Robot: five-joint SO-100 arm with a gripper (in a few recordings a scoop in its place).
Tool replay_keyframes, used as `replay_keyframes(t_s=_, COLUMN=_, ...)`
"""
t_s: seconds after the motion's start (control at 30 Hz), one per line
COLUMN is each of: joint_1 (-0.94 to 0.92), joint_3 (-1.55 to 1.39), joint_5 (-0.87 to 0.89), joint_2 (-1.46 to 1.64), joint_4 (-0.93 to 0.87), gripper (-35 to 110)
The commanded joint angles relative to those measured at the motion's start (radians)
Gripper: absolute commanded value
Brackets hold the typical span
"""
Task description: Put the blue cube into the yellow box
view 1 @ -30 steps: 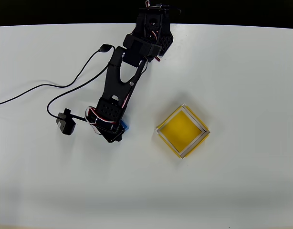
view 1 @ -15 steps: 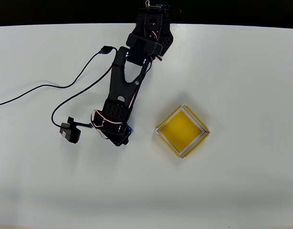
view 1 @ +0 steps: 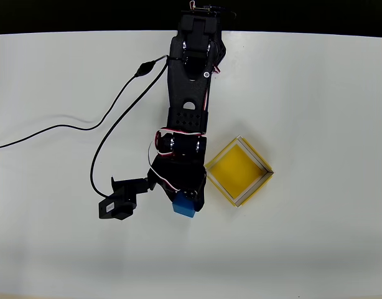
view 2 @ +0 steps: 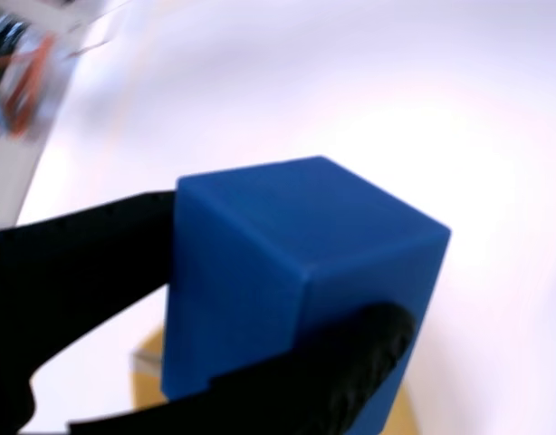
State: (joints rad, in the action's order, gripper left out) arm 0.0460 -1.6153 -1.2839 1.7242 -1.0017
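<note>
While the tool (view 1: 186, 200) pinches the blue cube (view 1: 184, 205) between both fingers (view 2: 88, 272), the yellow box (view 1: 238, 170) sits just beside it on the desk (view 1: 315, 93).

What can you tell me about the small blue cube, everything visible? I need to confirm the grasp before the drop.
The small bright-blue cube is a solid block with plain matte faces and crisp edges, slightly taller than wide in the wrist view. It is clamped between the black gripper's fingers, one on each side. In the overhead view the cube sits at the gripper's tip, left of the shallow yellow box and outside it. It is clear of the table.
</note>
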Motion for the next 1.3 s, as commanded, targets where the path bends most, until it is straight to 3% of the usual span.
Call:
replay_keyframes(t_s=0.0, joint_1=0.107, joint_3=0.051, joint_5=-0.017, joint_2=0.166, joint_4=0.110, gripper=13)
replay_keyframes(t_s=0.3, joint_1=0.275, joint_3=-0.198, joint_5=-0.071, joint_2=0.230, joint_4=0.393, gripper=14)
replay_keyframes(t_s=0.67, joint_1=0.397, joint_3=-0.403, joint_5=-0.002, joint_2=0.295, joint_4=0.425, gripper=14)
replay_keyframes(t_s=1.27, joint_1=0.362, joint_3=-0.571, joint_5=0.031, joint_2=0.244, joint_4=0.477, gripper=13)
